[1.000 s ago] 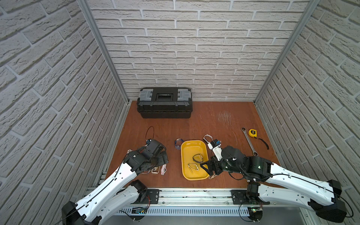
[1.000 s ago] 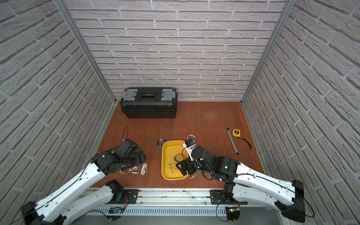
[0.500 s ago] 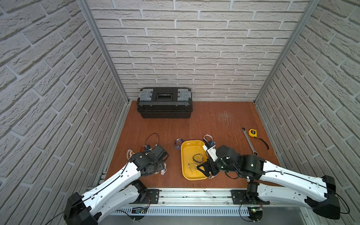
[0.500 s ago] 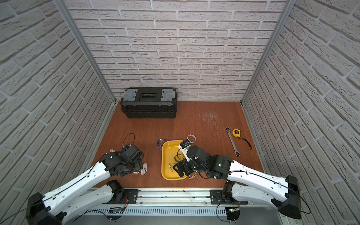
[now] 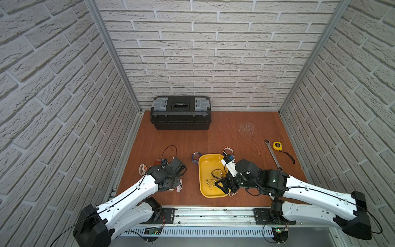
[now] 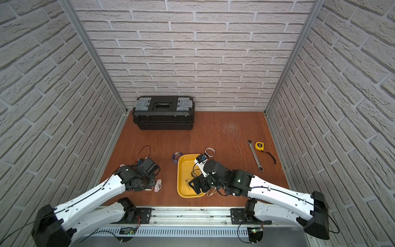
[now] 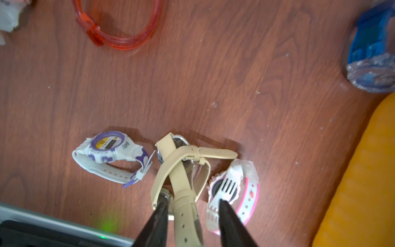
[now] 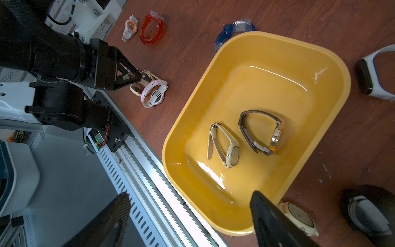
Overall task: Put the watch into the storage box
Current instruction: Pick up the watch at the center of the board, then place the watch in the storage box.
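The storage box (image 5: 201, 171) is a shallow yellow tray, also in view at box (image 8: 277, 38); a cream watch (image 8: 226, 149) and a brown-strap watch (image 8: 273, 136) lie in it. Left of it, a beige-strap watch (image 7: 181, 171) lies between a white-purple watch (image 7: 109, 149) and a pink-white watch (image 7: 230, 188). My left gripper (image 7: 192, 202) straddles the beige strap. One finger is close to it and the other stands apart, over the pink-white watch. My right gripper (image 8: 190, 198) hangs open and empty over the tray's right side.
More watches lie around: blue (image 5: 196, 157), white-orange (image 5: 142, 169), a white band (image 5: 228, 151), a red band (image 8: 151, 27), and cream (image 8: 297, 216) and black (image 8: 367, 211) ones beside the tray. A black toolbox (image 5: 180, 115) is at the back, a wrench (image 5: 273, 155) and tape measure (image 5: 277, 145) at right.
My left gripper's jaws have narrowed around the beige strap, and its wrist has shifted slightly toward the front. The right arm has barely moved.
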Controlling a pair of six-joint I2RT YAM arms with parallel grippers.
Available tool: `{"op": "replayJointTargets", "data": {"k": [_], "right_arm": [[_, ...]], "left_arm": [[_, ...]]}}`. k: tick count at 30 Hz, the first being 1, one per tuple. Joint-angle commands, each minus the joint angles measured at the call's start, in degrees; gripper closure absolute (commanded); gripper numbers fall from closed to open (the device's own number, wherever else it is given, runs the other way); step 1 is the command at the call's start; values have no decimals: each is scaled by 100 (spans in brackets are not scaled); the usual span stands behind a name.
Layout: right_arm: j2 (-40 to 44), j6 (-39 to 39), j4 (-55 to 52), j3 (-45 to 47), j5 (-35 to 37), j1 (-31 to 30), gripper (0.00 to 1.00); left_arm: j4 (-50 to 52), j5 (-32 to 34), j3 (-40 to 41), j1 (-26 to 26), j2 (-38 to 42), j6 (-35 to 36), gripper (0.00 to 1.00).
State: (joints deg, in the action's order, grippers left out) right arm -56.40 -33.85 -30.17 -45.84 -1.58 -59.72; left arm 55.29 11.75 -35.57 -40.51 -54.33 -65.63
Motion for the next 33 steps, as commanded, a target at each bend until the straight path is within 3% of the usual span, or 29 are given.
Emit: {"op": "replayJointTargets", "data": {"k": [1,6,9,16,22,27,33], "right_arm": [[-2,53,230,-47,27,28,11],[-63,78,235,-98,39,40,11],[-95,99,197,-160,58,39,11],[-150,81,182,-301,151,74,11],[-357,4,672,-375,-200,131,11],[-771,-339,1880,-288,-1062,342,12],[-1525,-1844,3876,40,-2422,1103,18]], "left_arm": [[39,91,-19,49,42,155,71],[103,79,-62,87,99,263,92],[200,64,-229,87,211,332,99],[788,-72,-1185,82,404,648,100],[956,-203,-1832,121,584,744,100],[254,-717,-2095,131,653,952,100],[-1189,-1640,-1695,118,887,1651,100]]}}
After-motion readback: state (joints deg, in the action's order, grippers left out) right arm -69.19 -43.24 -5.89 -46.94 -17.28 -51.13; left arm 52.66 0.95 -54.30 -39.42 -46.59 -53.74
